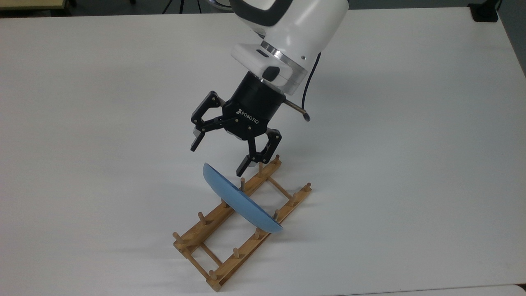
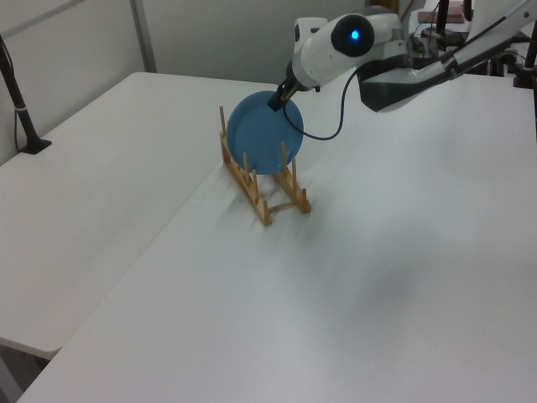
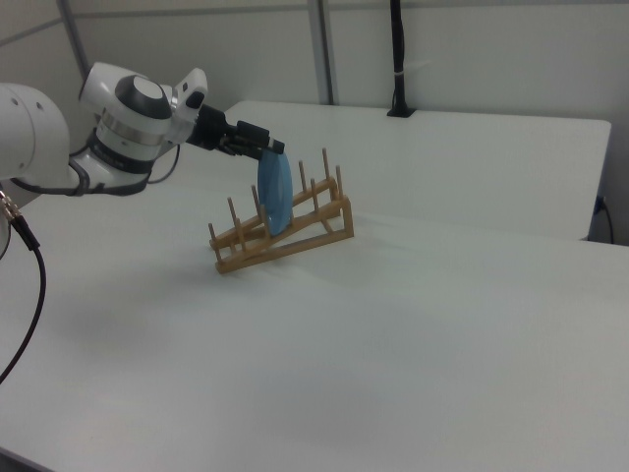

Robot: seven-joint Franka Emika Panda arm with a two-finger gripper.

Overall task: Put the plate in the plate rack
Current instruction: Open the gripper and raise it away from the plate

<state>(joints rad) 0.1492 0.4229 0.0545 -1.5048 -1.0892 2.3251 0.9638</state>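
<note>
- light-blue plate stands on edge between pegs of the wooden plate rack on the white counter;
- gripper hangs just above the plate rim, fingers spread, touching nothing

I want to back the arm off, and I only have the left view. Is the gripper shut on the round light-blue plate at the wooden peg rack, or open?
Observer: Open. In the top view the gripper has its fingers spread, both clear above the round light-blue plate.
Operator: Is the plate seated in the rack?
Observer: In the right view the plate stands on edge in the light-brown wooden peg rack, with pegs on both sides of it.
</note>
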